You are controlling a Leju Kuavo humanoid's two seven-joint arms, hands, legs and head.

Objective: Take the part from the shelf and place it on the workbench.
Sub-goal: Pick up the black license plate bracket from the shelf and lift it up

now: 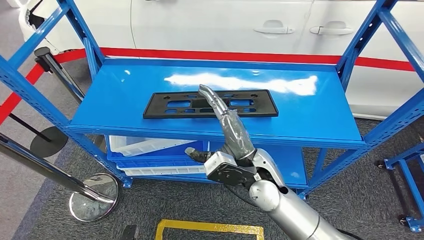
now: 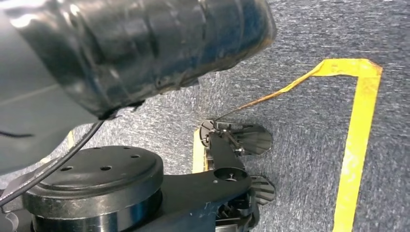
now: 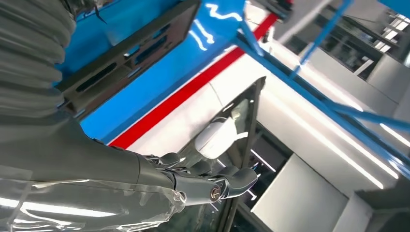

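We are at the reach: our right hand [image 1: 227, 137] is raised in front of the blue shelf [image 1: 310, 112], fingers stretched out and apart, holding nothing, with the fingertips [image 1: 206, 92] seen over the far long edge of the part. The part, a flat black plate frame [image 1: 210, 104] with cut-out slots, lies flat on the top board of the shelf, about mid-board and nearer its front lip than its back. From the right wrist view the plate frame [image 3: 130, 50] sits close beside the wrist cover, and the fingers [image 3: 212, 179] point past it toward the white car [image 1: 225, 25] behind the shelf, so we judge the hand is above the frame rather than on it.

To do this well, we should bring the hand down onto the near edge, thumb under the lip if there is room, and close firmly before lifting; a thin frame may tip or slide on the glossy board. Our left hand's state we cannot tell; its wrist camera faces the carpet [image 2: 309, 43].
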